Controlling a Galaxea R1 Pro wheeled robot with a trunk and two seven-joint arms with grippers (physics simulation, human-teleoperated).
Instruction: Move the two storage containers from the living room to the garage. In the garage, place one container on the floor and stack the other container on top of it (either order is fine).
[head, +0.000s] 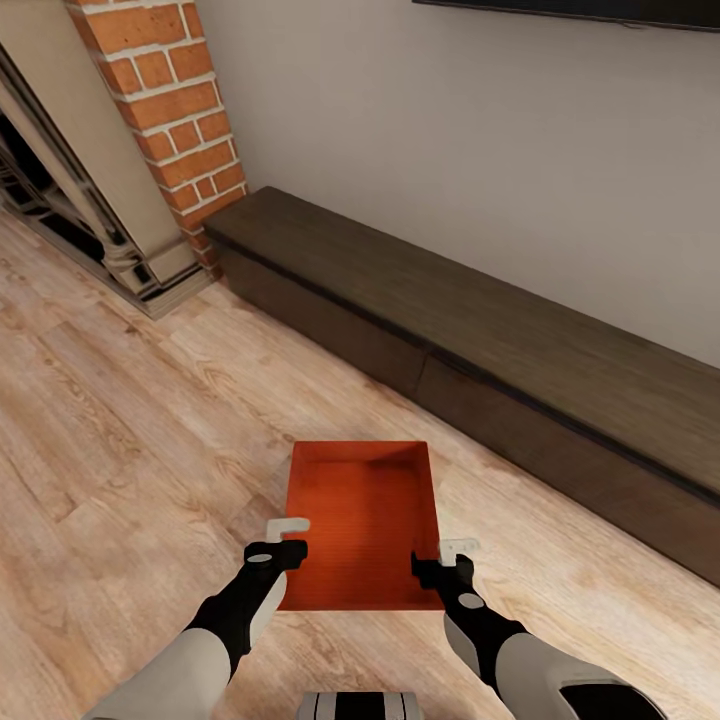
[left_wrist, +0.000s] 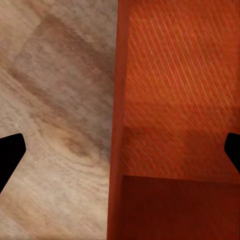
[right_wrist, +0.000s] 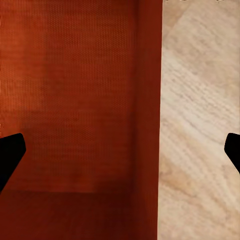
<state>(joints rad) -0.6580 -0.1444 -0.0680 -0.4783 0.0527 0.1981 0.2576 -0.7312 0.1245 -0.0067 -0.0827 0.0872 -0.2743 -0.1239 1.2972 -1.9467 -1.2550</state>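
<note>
An orange-red storage container (head: 365, 520) rests on the living room's light wood plank floor (head: 120, 450), just in front of me. My left gripper (head: 292, 537) is open at the container's near left corner. In the left wrist view, that gripper (left_wrist: 120, 152) has its dark fingertips spread wide to either side of the container's thin side wall (left_wrist: 117, 125). My right gripper (head: 446, 556) is open at the near right corner. In the right wrist view, it (right_wrist: 121, 152) likewise straddles the other side wall (right_wrist: 148, 125), and the ribbed container bottom (right_wrist: 65, 100) is bare.
A long dark low cabinet (head: 480, 340) runs along the white wall behind the container. At the far left stand a red brick fireplace column (head: 170, 90) and its beige surround (head: 100, 200). A black TV edge (head: 600, 10) shows at the top.
</note>
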